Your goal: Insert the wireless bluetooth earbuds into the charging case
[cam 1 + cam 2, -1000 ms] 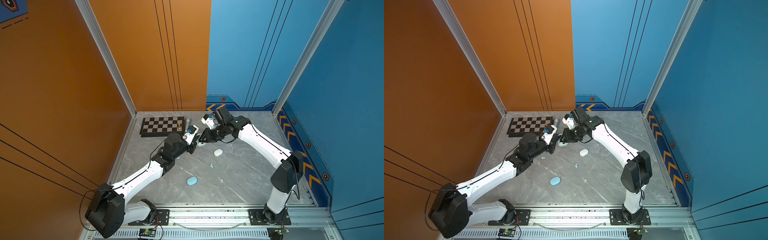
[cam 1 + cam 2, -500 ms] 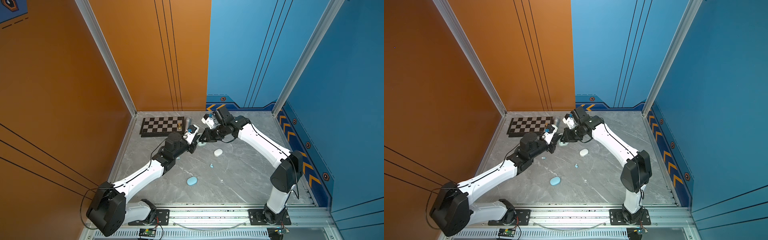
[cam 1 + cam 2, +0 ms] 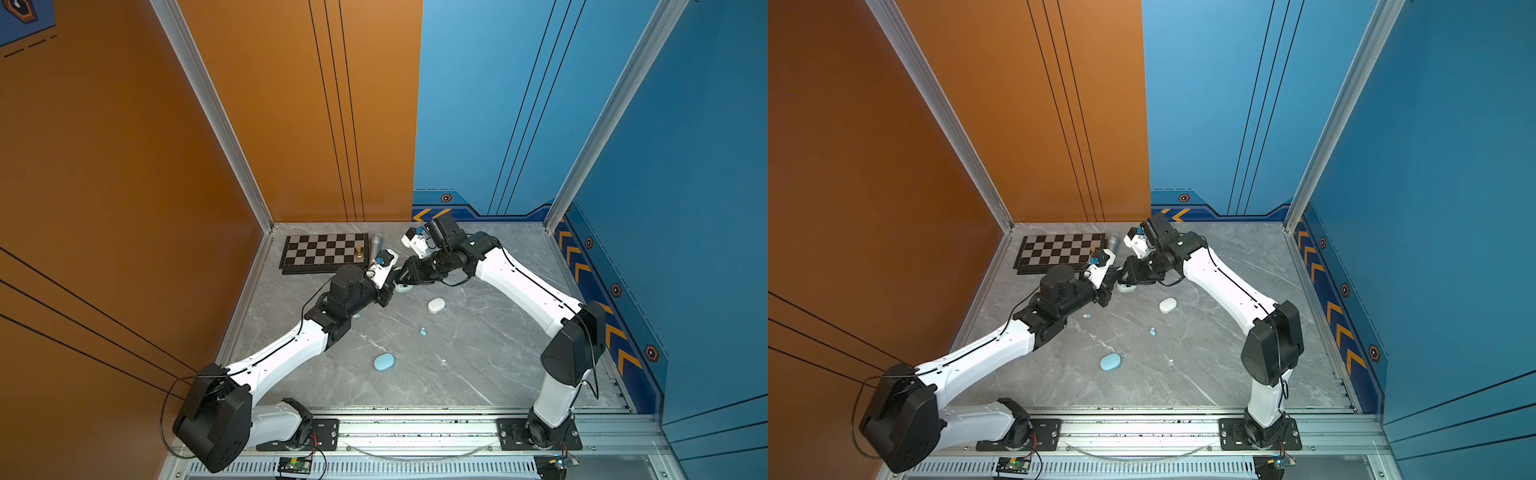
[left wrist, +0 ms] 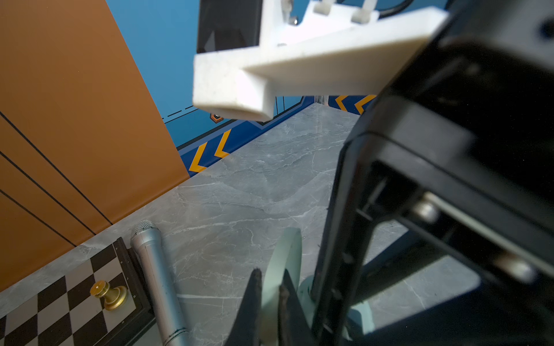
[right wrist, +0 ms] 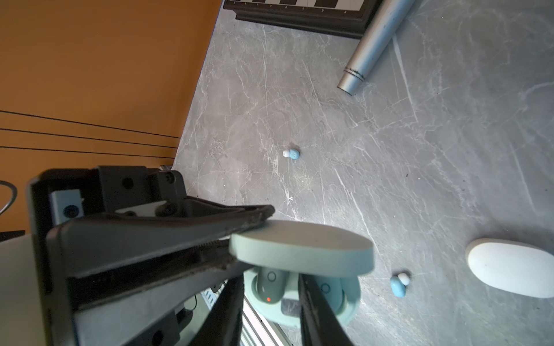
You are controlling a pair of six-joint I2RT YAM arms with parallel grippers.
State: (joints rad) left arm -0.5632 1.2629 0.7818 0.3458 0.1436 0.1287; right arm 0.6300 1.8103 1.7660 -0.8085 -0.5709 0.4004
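The pale green charging case [image 5: 344, 302] is held open in the air above the grey table, its base [image 3: 402, 287] [image 3: 1126, 286] showing in both top views. My left gripper [image 4: 269, 287] [image 3: 392, 282] is shut on the raised lid [image 5: 299, 248] [image 4: 281, 254]. My right gripper [image 5: 269, 299] [image 3: 1127, 272] stands open over the base, one finger on each side of a green earbud [image 5: 269, 284] that sits in its socket with a red light on. A second green earbud [image 5: 326, 289] sits in the other socket. Two light blue earbuds [image 5: 398, 284] [image 5: 291, 153] lie loose on the table.
A shut white case [image 3: 436, 305] [image 5: 515, 269] lies right of the green one. A shut blue case [image 3: 383, 362] lies nearer the front. At the back left are a chessboard [image 3: 324, 253] with a gold pawn [image 4: 108, 295] and a silver microphone [image 4: 156, 275].
Both arms stay almost where they were over the green case. No other change shows at this size.
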